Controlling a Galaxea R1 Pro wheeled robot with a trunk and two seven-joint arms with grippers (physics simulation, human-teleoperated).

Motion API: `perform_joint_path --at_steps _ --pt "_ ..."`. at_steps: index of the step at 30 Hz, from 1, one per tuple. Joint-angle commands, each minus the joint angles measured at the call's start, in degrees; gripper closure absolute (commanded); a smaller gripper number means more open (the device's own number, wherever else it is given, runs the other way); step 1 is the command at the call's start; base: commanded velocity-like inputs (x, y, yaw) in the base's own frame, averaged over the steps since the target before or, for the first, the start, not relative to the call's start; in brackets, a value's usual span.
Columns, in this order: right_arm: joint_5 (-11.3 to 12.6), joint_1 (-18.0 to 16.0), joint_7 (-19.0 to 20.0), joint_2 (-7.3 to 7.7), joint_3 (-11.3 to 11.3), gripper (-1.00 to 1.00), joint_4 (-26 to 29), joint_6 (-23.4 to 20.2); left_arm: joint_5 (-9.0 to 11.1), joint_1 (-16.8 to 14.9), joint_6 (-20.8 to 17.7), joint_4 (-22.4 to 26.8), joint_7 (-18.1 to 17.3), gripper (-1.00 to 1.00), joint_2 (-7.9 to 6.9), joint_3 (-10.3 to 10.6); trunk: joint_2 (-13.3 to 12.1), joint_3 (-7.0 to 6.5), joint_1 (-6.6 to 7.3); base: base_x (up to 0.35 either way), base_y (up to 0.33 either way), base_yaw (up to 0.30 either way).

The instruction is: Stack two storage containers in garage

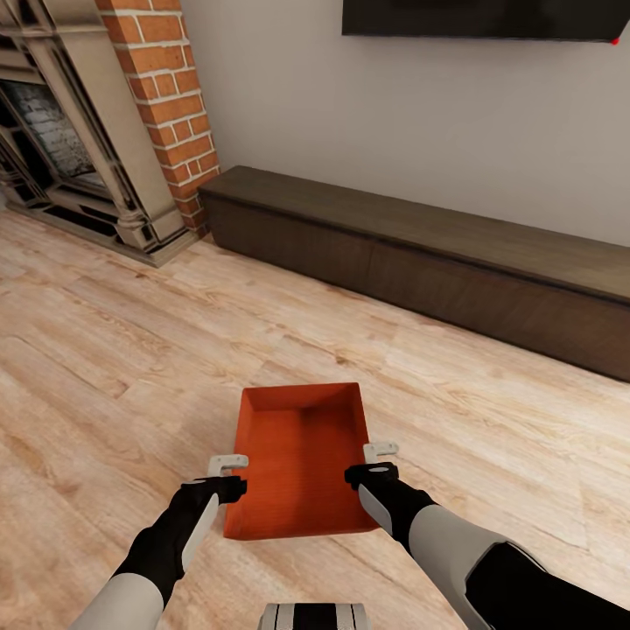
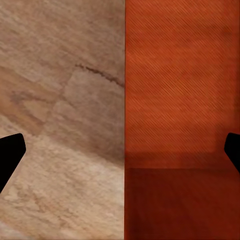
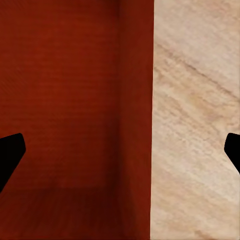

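Observation:
One orange-red storage container (image 1: 297,459) lies open-top on the light wood plank floor of the living room, straight in front of me. My left gripper (image 1: 229,465) hangs over its left wall, my right gripper (image 1: 379,457) over its right wall. In the left wrist view the left gripper (image 2: 120,155) is open, its dark fingertips (image 2: 11,152) wide apart, and the container's wall edge (image 2: 126,100) runs between them. The right wrist view shows the right gripper (image 3: 120,155) open in the same way astride the container's right wall (image 3: 136,110).
A long low dark wood bench (image 1: 437,254) runs along the wall ahead, under a wall TV (image 1: 481,17). A brick fireplace (image 1: 96,131) stands at the far left. Bare plank floor (image 1: 114,367) lies around the container. My base (image 1: 315,617) shows at the bottom edge.

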State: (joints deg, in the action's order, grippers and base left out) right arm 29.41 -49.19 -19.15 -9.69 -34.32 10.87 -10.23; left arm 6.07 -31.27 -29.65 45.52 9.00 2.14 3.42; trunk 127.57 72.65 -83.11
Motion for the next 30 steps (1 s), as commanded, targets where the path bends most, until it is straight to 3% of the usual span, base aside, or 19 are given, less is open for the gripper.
perform_joint_path --at_steps 1,21,30 --pt "0.3 0.0 -0.4 0.02 -0.5 -1.0 0.1 -0.4 0.6 0.0 -0.2 0.1 0.5 -1.0 -0.03 0.2 0.0 0.04 0.0 0.0 0.0 0.0" --pt "0.3 0.0 -0.4 0.14 -0.5 -1.0 0.1 -0.3 0.6 0.0 -0.2 0.1 0.5 -1.0 -0.03 0.2 0.0 0.04 0.0 0.0 0.0 0.0" --pt "0.3 0.0 -0.4 0.11 -0.5 -1.0 0.1 -0.3 0.6 0.0 -0.2 0.1 0.5 -1.0 -0.03 0.2 3.6 1.66 -1.97 0.0 0.0 0.0"
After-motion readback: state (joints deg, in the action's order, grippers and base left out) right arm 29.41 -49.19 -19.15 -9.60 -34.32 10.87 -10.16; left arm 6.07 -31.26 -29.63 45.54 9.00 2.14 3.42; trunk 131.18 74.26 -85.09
